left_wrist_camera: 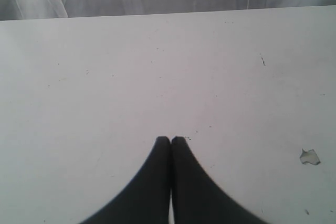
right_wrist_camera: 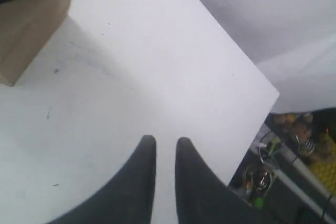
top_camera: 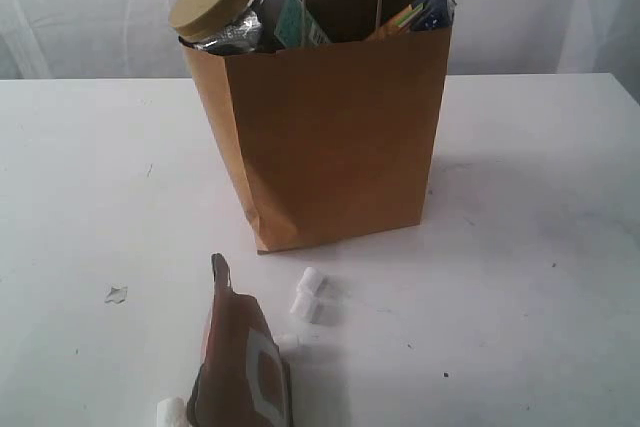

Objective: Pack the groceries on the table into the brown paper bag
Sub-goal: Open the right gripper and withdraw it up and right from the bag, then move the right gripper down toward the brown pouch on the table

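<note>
Likely light, soft and slippery, the pouch [top_camera: 240,372] suited a pinch at its crimped top, we judged; left gripper [left_wrist_camera: 171,139] sat closed, right gripper [right_wrist_camera: 165,141] barely parted, both empty.

Wrinkled white sheeting [top_camera: 90,17] as backdrop

A white bit [top_camera: 313,281] lies on the table [top_camera: 540,247], a little way in from the front edge. A second bit [top_camera: 305,308] touches it. A third bit [top_camera: 170,413] sits right at the front edge, off to the left. A small grey scrap [top_camera: 116,294] lies flat, closer to the left edge. A white cloth [top_camera: 90,17] hangs behind the far edge. Past one side edge, lower down, there are blurry brown round things [right_wrist_camera: 295,126], a yellow lump [right_wrist_camera: 324,163] and a green dot [right_wrist_camera: 256,201].
</note>
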Available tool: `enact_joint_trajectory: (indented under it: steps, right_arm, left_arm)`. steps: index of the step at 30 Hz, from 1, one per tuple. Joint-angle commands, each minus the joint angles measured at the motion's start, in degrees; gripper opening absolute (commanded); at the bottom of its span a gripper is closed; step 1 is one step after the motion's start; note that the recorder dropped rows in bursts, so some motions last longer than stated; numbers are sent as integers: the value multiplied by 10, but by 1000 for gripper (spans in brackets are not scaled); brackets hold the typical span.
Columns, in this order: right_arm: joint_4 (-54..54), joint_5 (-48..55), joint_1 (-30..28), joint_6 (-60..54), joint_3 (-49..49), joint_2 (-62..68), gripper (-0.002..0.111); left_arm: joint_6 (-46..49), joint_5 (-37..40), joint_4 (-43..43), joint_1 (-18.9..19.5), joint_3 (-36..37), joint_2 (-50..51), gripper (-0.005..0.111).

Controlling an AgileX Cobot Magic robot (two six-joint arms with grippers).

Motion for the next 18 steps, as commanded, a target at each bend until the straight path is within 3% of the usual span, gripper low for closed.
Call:
enact_joint_trajectory:
  steps: [1, 10, 15, 18]
  right_arm:
    - [-18, 5, -28, 101, -2, 7, 3]
    - [-8, -3, -122, 224, 23, 4, 0]
    - [75, -87, -152, 237, 92, -31, 0]
    - [171, -202, -154, 237, 189, -94, 0]
  left_arm:
    - [-1, -2, 0, 0, 2, -3, 0]
    - [-1, -2, 0, 0, 2, -3, 0]
    - [-1, -2, 0, 0, 2, -3, 0]
    - [-1, -2, 0, 0, 2, -3, 0]
